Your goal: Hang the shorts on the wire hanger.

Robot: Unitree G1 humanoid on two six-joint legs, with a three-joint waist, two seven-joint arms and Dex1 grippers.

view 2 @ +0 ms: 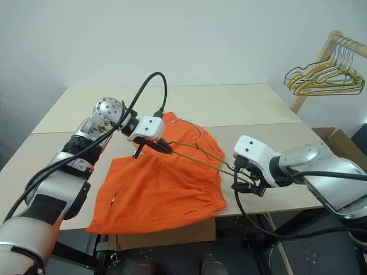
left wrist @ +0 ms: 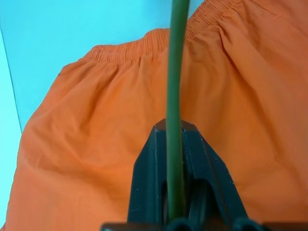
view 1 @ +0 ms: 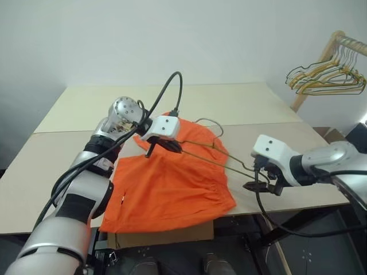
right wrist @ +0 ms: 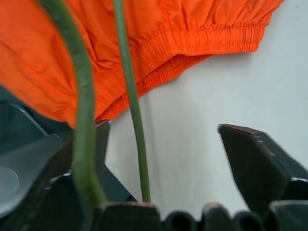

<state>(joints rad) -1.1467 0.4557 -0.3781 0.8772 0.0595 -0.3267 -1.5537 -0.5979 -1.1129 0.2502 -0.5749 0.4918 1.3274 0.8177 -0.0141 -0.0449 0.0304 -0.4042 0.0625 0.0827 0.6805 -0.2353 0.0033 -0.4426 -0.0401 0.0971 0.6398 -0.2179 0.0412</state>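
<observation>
Left gripper (view 1: 162, 145) pinches the wire hanger (view 1: 213, 154) above the shorts (view 1: 172, 192); right gripper (view 1: 259, 182) gapes at its end.

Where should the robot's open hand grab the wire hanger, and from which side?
Probably the hanger's free corner near the table's front edge. The left hand already pinches one end of the wire hanger, which stretches over the shorts to the right hand. Two wires already run between that hand's open fingers, so it should approach from the robot's right.
</observation>
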